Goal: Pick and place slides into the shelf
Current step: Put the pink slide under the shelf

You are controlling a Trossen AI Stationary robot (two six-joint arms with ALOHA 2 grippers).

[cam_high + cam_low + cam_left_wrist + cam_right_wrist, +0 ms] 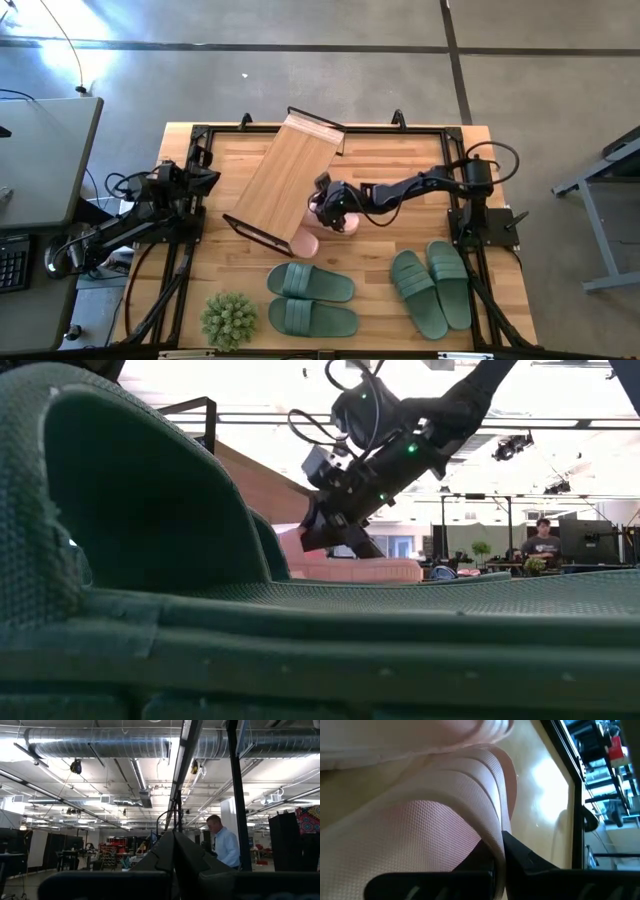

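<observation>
I have the right gripper (333, 212) pinched shut on the strap of a pink slide (470, 820), at the low open side of the shelf (283, 180), which sits askew mid-table. I want to push it in flat under the bamboo top (the black frame looks easy to snag). The sage-green slides (310, 300) wait nearer the front edge. The left arm is parked at the table's left edge.

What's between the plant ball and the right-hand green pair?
High view: the other green slides, lying side by side between plant ball and right pair.
</observation>
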